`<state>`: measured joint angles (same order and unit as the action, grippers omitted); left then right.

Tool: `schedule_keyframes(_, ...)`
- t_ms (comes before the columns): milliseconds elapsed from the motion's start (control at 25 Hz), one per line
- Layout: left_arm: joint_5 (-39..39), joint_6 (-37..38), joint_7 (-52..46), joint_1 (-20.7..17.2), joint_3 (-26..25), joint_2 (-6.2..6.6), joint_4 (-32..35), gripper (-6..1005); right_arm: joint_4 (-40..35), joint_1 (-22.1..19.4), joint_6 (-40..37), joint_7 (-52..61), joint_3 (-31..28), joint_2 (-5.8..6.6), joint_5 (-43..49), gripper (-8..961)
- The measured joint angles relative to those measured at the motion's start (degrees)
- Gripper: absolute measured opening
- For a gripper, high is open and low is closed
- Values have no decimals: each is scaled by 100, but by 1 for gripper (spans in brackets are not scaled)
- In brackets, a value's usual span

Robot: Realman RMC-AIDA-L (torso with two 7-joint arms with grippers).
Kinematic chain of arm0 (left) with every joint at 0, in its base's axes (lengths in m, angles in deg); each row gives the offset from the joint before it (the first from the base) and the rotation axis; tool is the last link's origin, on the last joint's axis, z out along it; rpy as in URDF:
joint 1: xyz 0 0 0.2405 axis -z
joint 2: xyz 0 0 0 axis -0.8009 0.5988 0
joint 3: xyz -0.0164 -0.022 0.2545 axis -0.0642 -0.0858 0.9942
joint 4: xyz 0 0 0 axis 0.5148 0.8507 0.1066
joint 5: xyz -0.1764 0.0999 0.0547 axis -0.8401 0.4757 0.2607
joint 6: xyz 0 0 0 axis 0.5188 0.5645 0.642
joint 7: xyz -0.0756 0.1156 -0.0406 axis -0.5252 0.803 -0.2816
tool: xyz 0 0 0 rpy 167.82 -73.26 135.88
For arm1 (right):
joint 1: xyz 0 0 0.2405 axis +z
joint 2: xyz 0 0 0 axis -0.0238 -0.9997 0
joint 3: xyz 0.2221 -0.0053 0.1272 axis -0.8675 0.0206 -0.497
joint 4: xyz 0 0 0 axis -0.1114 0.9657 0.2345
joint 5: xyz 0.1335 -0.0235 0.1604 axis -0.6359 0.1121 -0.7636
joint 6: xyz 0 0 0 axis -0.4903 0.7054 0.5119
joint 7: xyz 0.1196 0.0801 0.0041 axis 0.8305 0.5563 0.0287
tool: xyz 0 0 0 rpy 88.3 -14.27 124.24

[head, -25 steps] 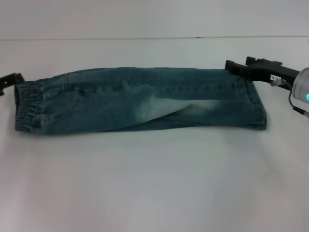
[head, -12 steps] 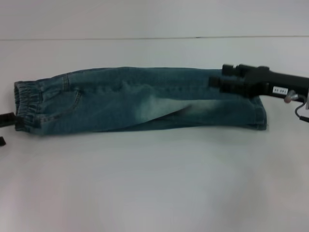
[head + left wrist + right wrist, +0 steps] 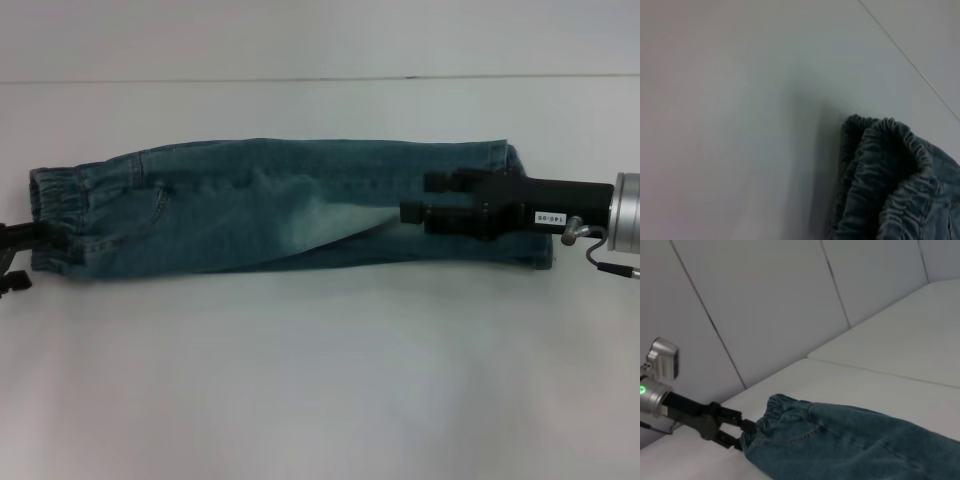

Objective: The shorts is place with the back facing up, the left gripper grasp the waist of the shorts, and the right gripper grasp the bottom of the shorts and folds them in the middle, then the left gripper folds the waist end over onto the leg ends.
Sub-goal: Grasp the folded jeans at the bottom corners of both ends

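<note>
Trousers (image 3: 290, 205) lie on the white table (image 3: 320, 380), already folded lengthwise into one long narrow strip. Judgement: the middle fold is done and the second fold, waist onto leg ends, is the step in hand.

Left gripper (image 3: 737, 432) sits at the waist (image 3: 775, 410). In the right wrist view its fingers (image 3: 732, 417) are spread, one to each side of the gathered edge of the band, not yet pressed together on it. Head view shows only black finger parts at the frame edge, touching the waist corner. Left wrist view shows the ruffled band (image 3: 885, 175) close up, two layers stacked, with no fingers in it.

Right gripper (image 3: 415, 200) hovers over the strip; its fingers point toward the waist, with the leg ends (image 3: 535, 215) behind them, under the arm. Its fingers are wide open with nothing between them; whether they touch the denim, I cannot tell.

Next move, as I read it: left fingers must pinch both layers of the waist, lift, and carry it across to the leg ends. The right arm lies over the landing spot and would need to clear off, or it will be in the way.

No containers on the table.
</note>
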<state>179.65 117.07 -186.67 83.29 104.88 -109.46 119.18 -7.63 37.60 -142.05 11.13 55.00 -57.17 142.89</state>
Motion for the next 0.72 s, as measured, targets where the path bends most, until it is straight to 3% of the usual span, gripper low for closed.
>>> schedule_keyframes(480,-35,-550,279,195,0,-109,-150,745,2,31,-1,-7,58,-62,4,778)
schedule_keyframes(720,-72,-580,291,217,3,-99,-208,600,25,36,45,-1,59,-66,5,777)
